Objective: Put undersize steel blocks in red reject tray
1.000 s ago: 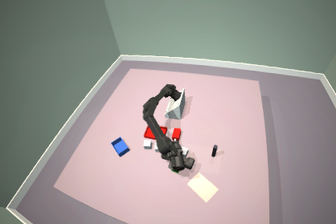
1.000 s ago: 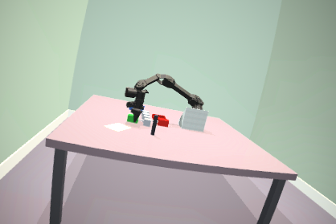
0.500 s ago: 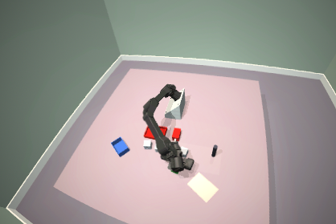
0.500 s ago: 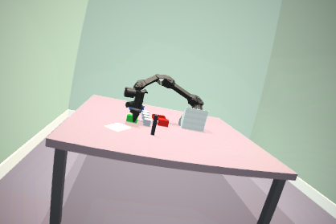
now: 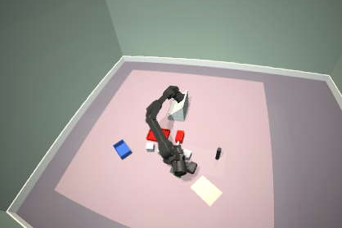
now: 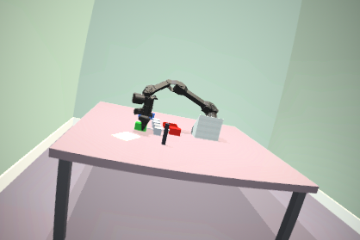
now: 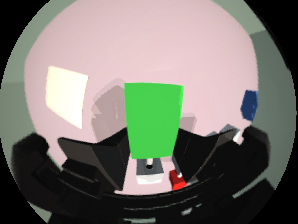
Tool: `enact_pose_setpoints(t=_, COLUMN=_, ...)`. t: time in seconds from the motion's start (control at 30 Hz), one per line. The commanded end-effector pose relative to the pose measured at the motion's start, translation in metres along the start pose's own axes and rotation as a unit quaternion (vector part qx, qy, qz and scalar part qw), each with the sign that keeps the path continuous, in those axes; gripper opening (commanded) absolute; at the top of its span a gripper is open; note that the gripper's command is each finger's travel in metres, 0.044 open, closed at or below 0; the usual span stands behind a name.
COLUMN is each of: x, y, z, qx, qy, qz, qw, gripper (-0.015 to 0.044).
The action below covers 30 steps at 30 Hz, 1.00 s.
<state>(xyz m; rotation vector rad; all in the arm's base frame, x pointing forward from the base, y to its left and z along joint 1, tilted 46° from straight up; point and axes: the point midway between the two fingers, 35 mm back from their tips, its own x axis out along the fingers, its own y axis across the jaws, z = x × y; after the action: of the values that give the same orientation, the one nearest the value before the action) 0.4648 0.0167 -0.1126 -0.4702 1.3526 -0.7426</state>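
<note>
Three views: high, side-on and at the wrist
The top view looks steeply down from afar; the exterior, also distant, faces the table (image 5: 241, 114) (image 6: 185, 159) from beyond its edge; the close wrist view faces the tabletop. All share the cream sheet (image 5: 206, 190) (image 6: 126, 136) (image 7: 66, 95).
</note>
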Motion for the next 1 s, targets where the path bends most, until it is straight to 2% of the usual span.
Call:
enact_pose_setpoints(t=0.0, x=-0.003, y=0.0, z=0.003, qx=-0.001, qy=-0.004, qz=0.0, qw=1.0, gripper=0.0)
enact_pose_setpoints(t=0.3, x=-0.003, y=0.0, z=0.009, qx=-0.001, qy=-0.004, qz=0.0, qw=1.0, gripper=0.0)
enact_pose_setpoints(t=0.47, x=-0.035, y=-0.001, z=0.004, qx=0.0, qy=0.001, qz=-0.001, qw=1.0, gripper=0.0)
enact_pose_setpoints(t=0.97, x=-0.029, y=-0.005, z=0.001, qx=-0.005, qy=0.012, qz=-0.009, qw=1.0, gripper=0.0)
